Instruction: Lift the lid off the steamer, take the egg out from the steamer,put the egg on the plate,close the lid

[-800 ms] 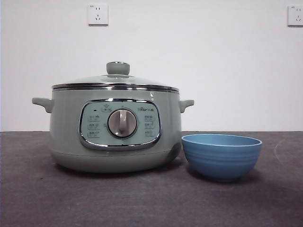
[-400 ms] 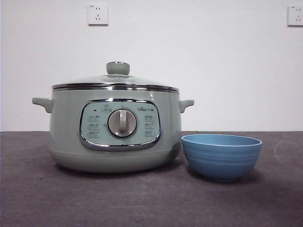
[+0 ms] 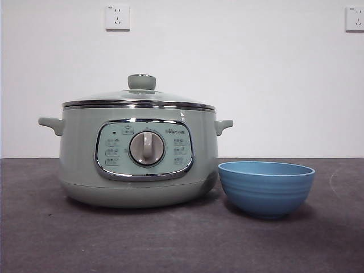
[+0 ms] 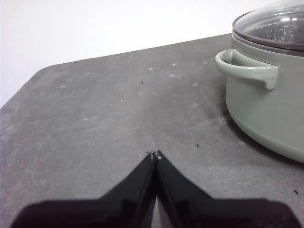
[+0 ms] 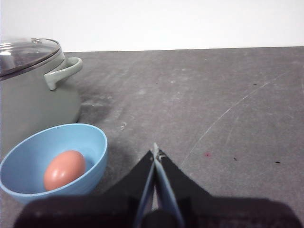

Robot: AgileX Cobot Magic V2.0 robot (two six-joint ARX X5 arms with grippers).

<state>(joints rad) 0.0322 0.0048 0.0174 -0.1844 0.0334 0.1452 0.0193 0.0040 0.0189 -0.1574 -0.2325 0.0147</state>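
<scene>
The pale green steamer [image 3: 139,156] stands on the dark table with its lid [image 3: 139,98] closed on it. The blue plate, a small bowl [image 3: 266,187], stands just to its right. In the right wrist view the bowl [image 5: 28,152] holds a brown egg [image 5: 64,169]. My right gripper [image 5: 155,154] is shut and empty above the table beside the bowl. My left gripper [image 4: 154,155] is shut and empty above the table beside the steamer's side handle [image 4: 247,70]. Neither gripper shows in the front view.
A white wall with two sockets [image 3: 118,17] stands behind the table. The table's rounded corner [image 4: 33,78] shows in the left wrist view. Faint scratches mark the table top [image 5: 228,114].
</scene>
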